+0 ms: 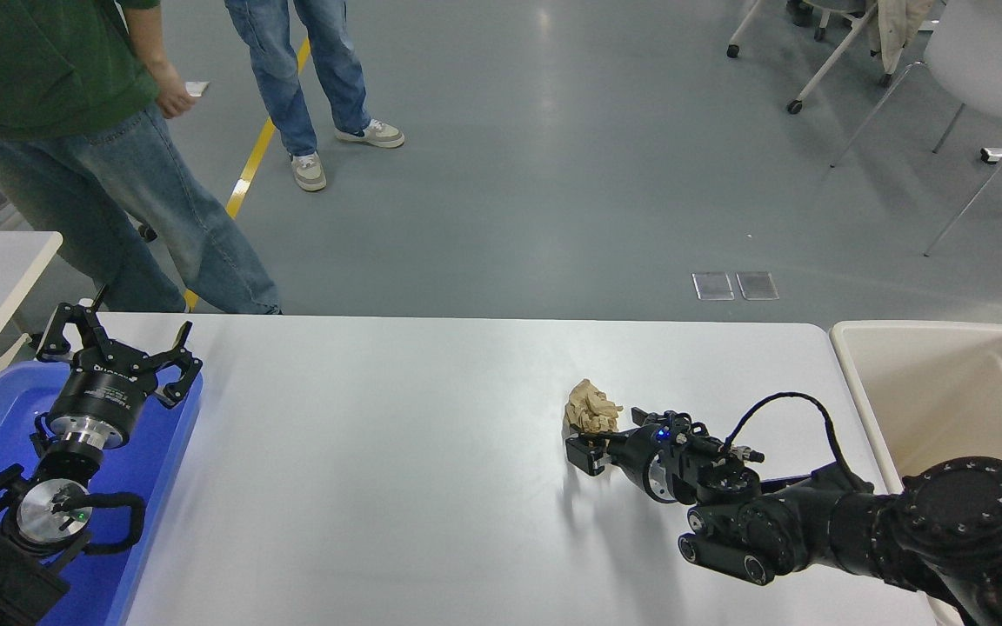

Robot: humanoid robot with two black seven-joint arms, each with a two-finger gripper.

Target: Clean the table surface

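The left end effector (114, 348) is parked over the blue tray (157, 487), left of the crumpled brown paper (592, 407), fingers spread apart. The paper is seen lying on the white tabletop (379, 469). The right end effector (592, 448) is held just beside it on the near side; it is open.

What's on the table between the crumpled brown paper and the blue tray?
Nothing: in the head view, the table surface is bare between the crumpled brown paper and the blue tray.
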